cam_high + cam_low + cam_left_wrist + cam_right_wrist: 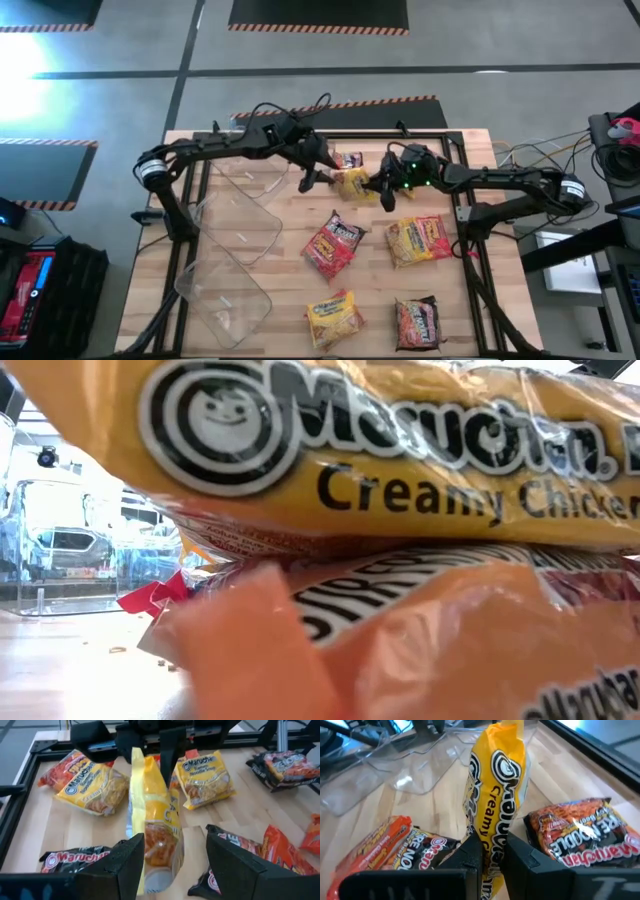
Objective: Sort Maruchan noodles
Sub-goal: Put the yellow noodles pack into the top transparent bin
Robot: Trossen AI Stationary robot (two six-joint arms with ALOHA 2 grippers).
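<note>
A yellow Maruchan noodles packet hangs on edge between my two grippers over the table's far middle. My right gripper is shut on its right end. My left gripper is open, with one finger on each side of the packet's left end. I cannot tell whether either finger touches it. Other packets lie flat on the wood: a dark one at the far side, a red one and a yellow one in the middle, and a yellow one and a dark one near the front. My right gripper pinches the yellow packet's end between its two fingers. It comes from the table's right, slanting a little downward. The packet stands on edge and reaches away from the fingers toward my left gripper, clear of the table.
Three clear plastic bins lie on the table's left half. A black frame runs round the work area. In the low view, a yellow packet and an orange one close to the lens block most of the picture.
</note>
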